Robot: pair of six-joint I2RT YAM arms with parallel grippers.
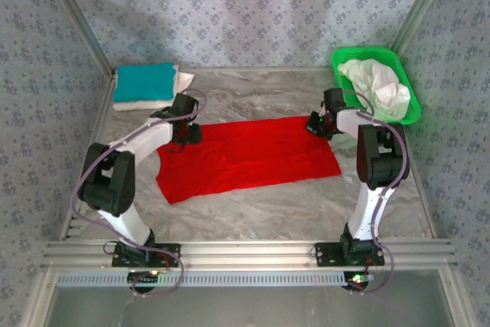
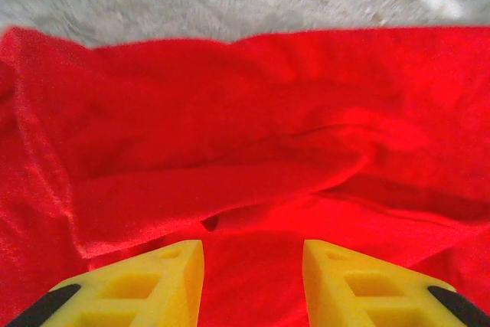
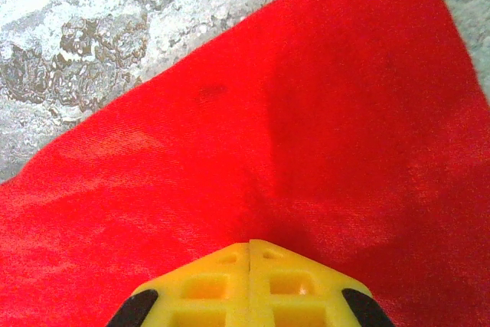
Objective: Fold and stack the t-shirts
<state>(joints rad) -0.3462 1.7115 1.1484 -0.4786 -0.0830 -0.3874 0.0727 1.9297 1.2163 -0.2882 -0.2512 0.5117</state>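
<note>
While the teal t-shirt [image 1: 145,80] is sitting folded at far left, the red t-shirt [image 1: 249,160] is lying centred on the surface [image 1: 268,208], with folding judged unfinished. The right end effector [image 3: 250,249] is pinching its corner, and the left end effector [image 2: 253,256] is standing part-open above it. White t-shirts [image 1: 377,86] are waiting in the green basket [image 1: 343,56].

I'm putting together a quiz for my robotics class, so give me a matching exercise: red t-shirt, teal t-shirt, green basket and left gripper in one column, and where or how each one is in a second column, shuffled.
Column one
1. red t-shirt
2. teal t-shirt
3. green basket
4. left gripper

Column two
A. far right corner, crumpled white cloth inside
B. open, just above the red t-shirt
C. spread out mid-table
D. far left, lying on folded white cloth

Pairs: 1-C, 2-D, 3-A, 4-B
</note>
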